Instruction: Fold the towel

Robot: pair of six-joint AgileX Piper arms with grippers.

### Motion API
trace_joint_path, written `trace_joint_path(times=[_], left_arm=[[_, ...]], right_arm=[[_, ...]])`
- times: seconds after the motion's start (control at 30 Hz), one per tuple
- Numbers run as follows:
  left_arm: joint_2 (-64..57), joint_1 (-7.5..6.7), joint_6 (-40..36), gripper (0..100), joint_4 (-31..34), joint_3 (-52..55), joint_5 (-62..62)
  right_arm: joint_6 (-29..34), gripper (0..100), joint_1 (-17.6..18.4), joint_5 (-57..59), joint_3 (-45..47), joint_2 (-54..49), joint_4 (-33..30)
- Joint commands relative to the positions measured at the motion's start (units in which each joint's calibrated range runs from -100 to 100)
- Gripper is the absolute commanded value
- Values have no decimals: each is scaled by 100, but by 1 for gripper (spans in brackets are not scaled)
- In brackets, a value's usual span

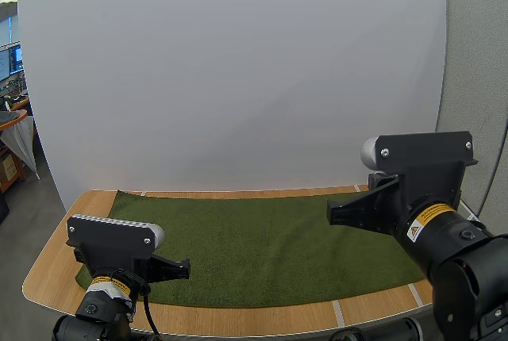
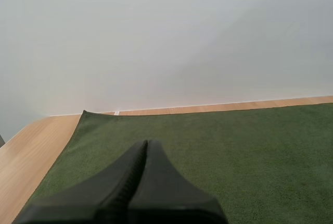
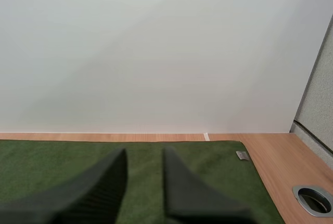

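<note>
The wooden table (image 1: 48, 271) spans the lower band of the high view. The green towel (image 1: 262, 242) lies flat and fully spread on it, running from lower left to centre right of the frame. No fold is made yet, so we judge the task to be at its start.

Our left gripper (image 1: 182, 268) sits at the lower left, over the towel's near left part. Its fingers lie together as one dark wedge and hold nothing. Our right gripper (image 1: 337, 212) hovers at centre right, over the towel's right part. Its fingers stand apart with nothing between them.

Procedure for the step in hand, as we judge it:
1. Part the left fingers before descent.
2. Bring each gripper down on one corner of the same edge, pinching cloth only, not the table.
3. Lift both corners level and carry them across together so the edges align.

A small grey tag (image 3: 242, 155) marks the towel's far right corner. A metal-rimmed hole (image 3: 314, 199) in the table lies near that corner, clear of the cloth.
</note>
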Motion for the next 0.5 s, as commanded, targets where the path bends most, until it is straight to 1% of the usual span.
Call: trace_joint_path(times=[0.0,0.1,0.3,0.4,0.47], left_arm=[[0,-29,-3,0,-54,14,-74],[0,-29,-3,0,-54,14,-74],[0,-29,-3,0,-54,14,-74],[0,-29,-3,0,-54,14,-74],[0,-29,-3,0,-54,14,-74]], right_arm=[[49,100,2,15,-94,-20,-61],[31,100,2,60,-94,-20,-159],[86,100,2,611,-94,-20,-228],[86,100,2,648,-100,-20,-425],[275,100,2,648,-100,-20,-614]])
